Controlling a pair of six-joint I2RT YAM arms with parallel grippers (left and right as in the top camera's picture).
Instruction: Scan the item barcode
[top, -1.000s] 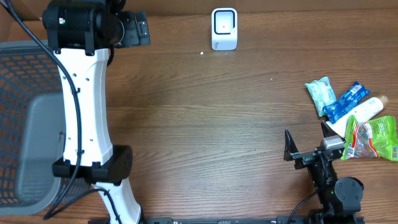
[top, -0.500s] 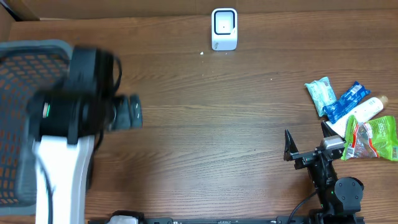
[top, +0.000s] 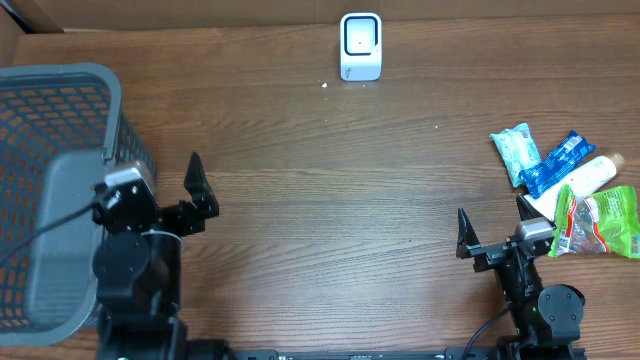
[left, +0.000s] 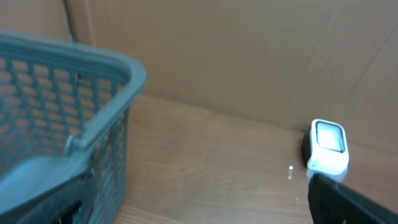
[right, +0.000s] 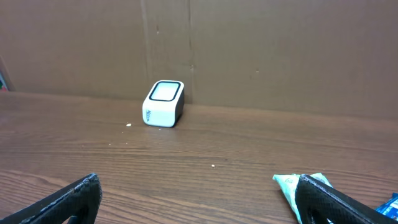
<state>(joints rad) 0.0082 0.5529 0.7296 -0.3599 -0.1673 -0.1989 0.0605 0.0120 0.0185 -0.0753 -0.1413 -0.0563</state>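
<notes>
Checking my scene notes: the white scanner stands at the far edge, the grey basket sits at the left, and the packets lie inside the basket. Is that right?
Not quite. The packets lie on the table at the right, outside the basket, as the overhead view shows. The rest holds.

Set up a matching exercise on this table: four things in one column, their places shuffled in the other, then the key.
Things
1. barcode scanner
2. basket
3. green bag
4. blue packet

Places
A. right end, between the mint pack and the white tube
B. left end of the table
C. far edge, near the middle
D. right end, at the near end of the pile

Pairs: 1-C, 2-B, 3-D, 4-A
</notes>
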